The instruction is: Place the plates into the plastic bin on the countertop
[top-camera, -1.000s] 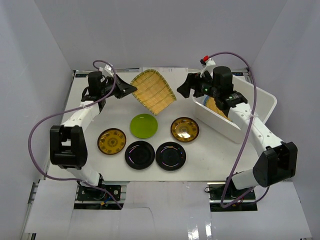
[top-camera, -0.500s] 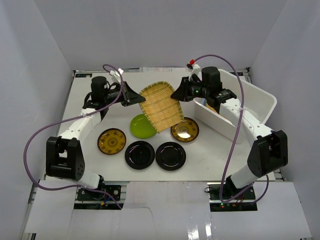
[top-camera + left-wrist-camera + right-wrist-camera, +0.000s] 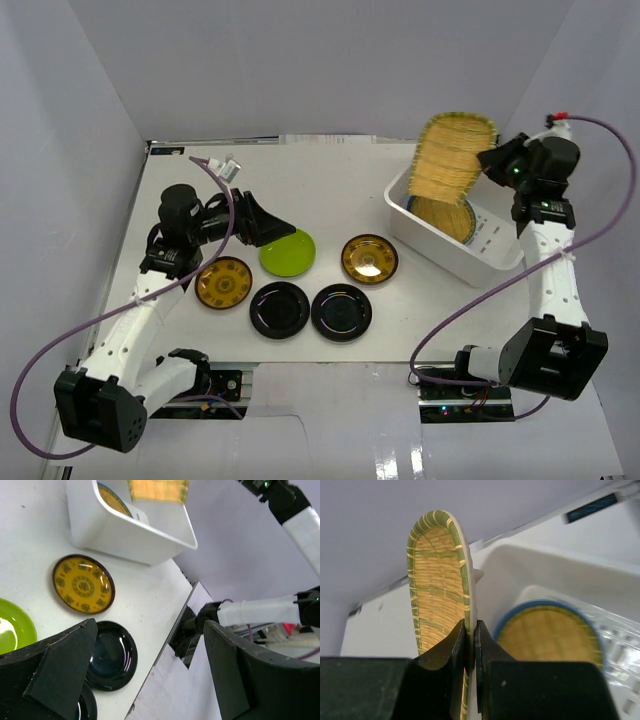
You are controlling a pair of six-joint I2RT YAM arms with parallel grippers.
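Handover done: left gripper [image 3: 264,221] spreads empty, right gripper [image 3: 470,630] pinches the woven plate [image 3: 452,158] by its rim above the plastic bin [image 3: 440,252], upper right.

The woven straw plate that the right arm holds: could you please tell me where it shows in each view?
Top external: upper right, the woven straw plate on edge at the plastic bin's far end.
Left wrist: top edge, centre; only a strip of the woven straw plate shows.
Right wrist: left of centre, edge-on, rim pinched by the right tool.
Shared landmark: the plastic bin, in all three views.
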